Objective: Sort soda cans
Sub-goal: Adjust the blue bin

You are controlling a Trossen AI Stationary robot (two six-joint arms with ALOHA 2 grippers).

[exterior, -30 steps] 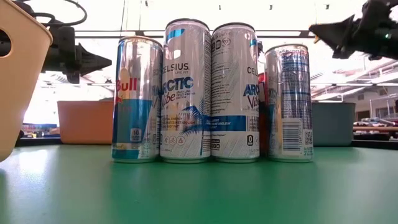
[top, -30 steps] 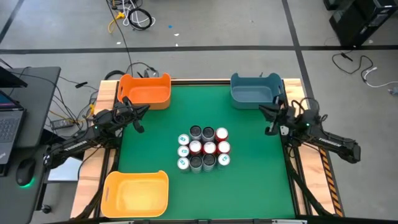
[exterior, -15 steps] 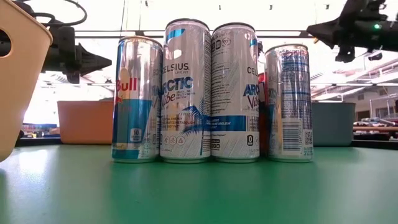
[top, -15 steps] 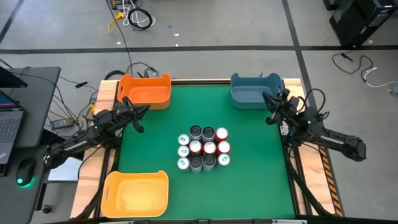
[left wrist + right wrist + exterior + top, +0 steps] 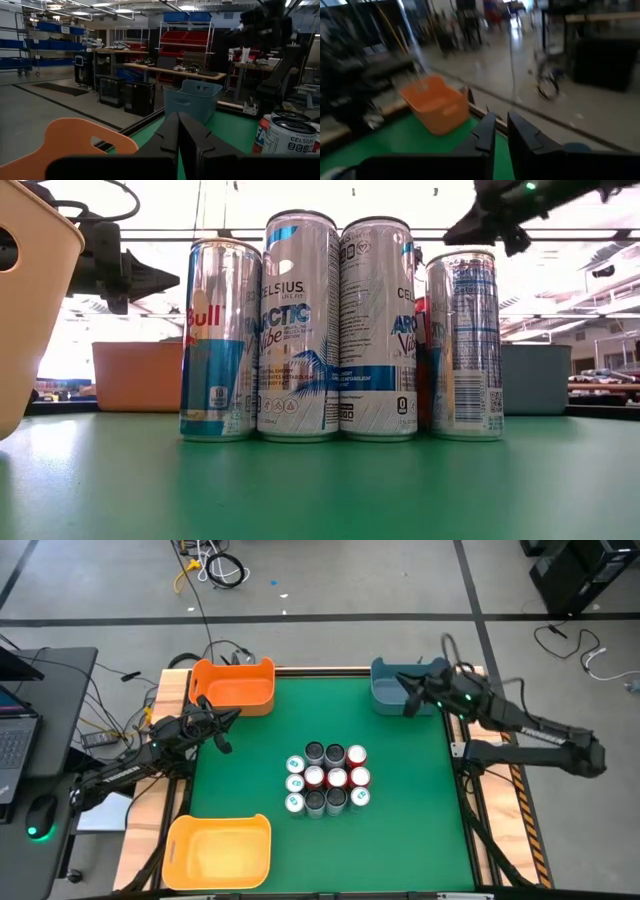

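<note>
The yellow bin sits at the worktop's near left corner. A little beyond the middle of the green worktop, the soda cans stand upright in a tight block, touching one another; from table height the silver-and-blue ones front the cluster.

The left arm stretches low from the left edge, its gripper hanging just short of the orange bin at the far left corner; its fingers are pressed together, holding nothing. The right arm reaches in from the right edge, raised and bent, with its gripper hovering over the blue bin at the far right corner. Its fingers stand slightly apart, with a narrow gap and nothing between them.
</note>
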